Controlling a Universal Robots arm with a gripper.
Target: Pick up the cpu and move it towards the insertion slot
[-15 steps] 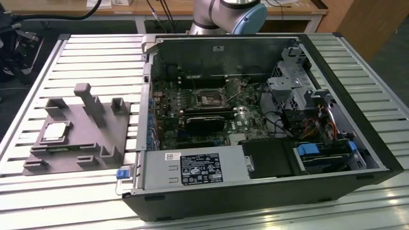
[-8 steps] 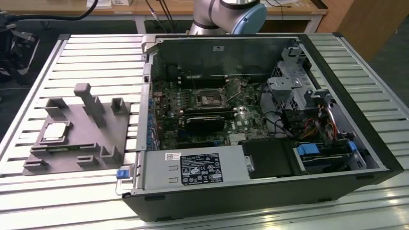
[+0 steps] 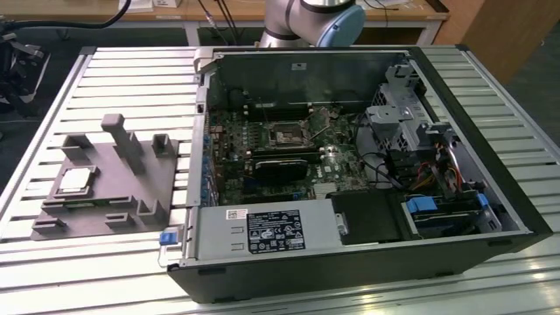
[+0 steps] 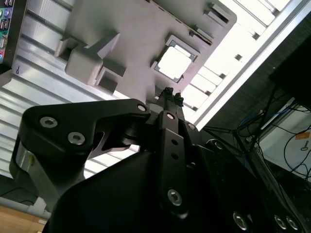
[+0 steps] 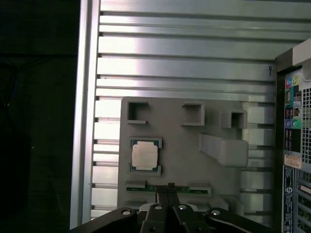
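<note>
Claw (image 5: 168,187) looks fully closed, gripping nothing, and hovers over the grey fixture (image 3: 131,190). I see the cpu (image 3: 75,182) seated in a fixture recess. In the exterior view it's roughly 9 o'clock from the insertion slot (image 3: 287,136).

The table (image 3: 114,79) was a bed of pale metal slats. Two things stood directly on it: an open black computer case (image 3: 350,274) and a grey plastic fixture block (image 3: 144,187) (its posts upright). The block sat near the case, on the exterior view's left of it, with bare slats between them.
</note>
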